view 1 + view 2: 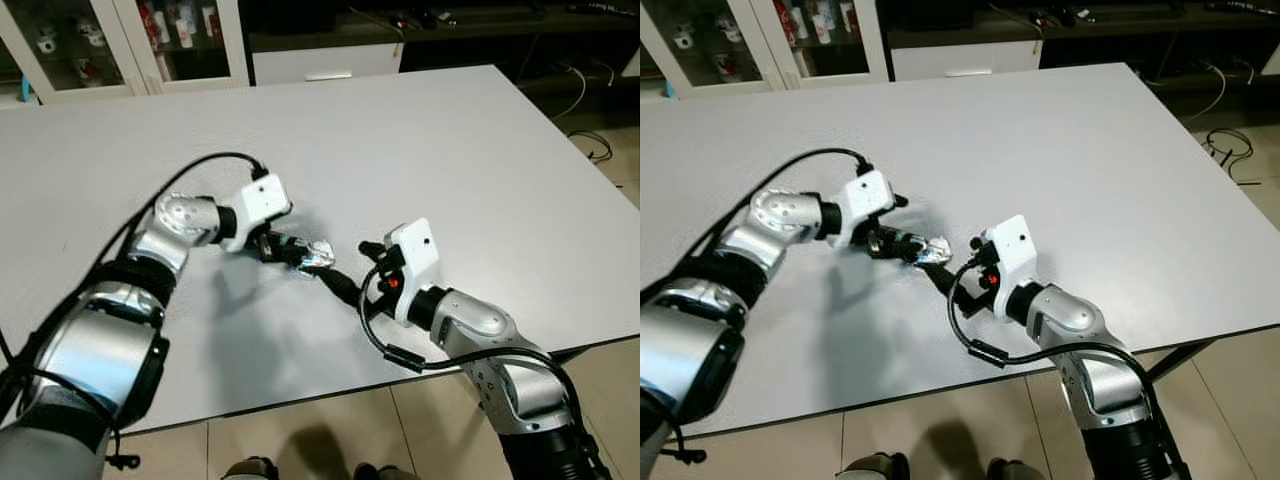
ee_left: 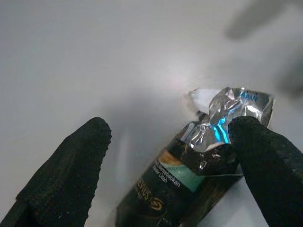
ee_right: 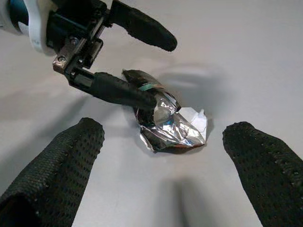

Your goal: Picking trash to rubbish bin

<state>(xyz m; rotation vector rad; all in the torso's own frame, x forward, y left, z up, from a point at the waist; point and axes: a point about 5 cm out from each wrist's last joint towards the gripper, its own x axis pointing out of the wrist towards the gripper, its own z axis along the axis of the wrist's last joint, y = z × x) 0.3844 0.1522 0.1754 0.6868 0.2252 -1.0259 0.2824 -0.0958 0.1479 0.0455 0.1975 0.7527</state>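
- Silver, the left arm reaches in from the robot's left over the flat grey counter [image 1: 470,150], ending in the left gripper [image 1: 283,244] with a white wrist block.
- Its jaws stand apart around one end of the crumpled foil-and-dark-paper cigarette pack [image 1: 312,254]; in the right wrist view one black finger lies along the top of the pack and touches it, while the other is raised clear above it, so nothing is clamped.
- The pack lies on the counter well back from its front edge, between the two grippers, its torn silver foil end [image 3: 174,124] turned toward the right gripper.
- Just to the right, the right gripper [image 1: 345,283] points at the pack with its jaws spread wide, the pack lying ahead of them, untouched.
- Glass-fronted white cabinets [image 1: 120,40] stand behind the far left of the counter.
- Loose cables [image 1: 585,140] lie on the floor past its right side.
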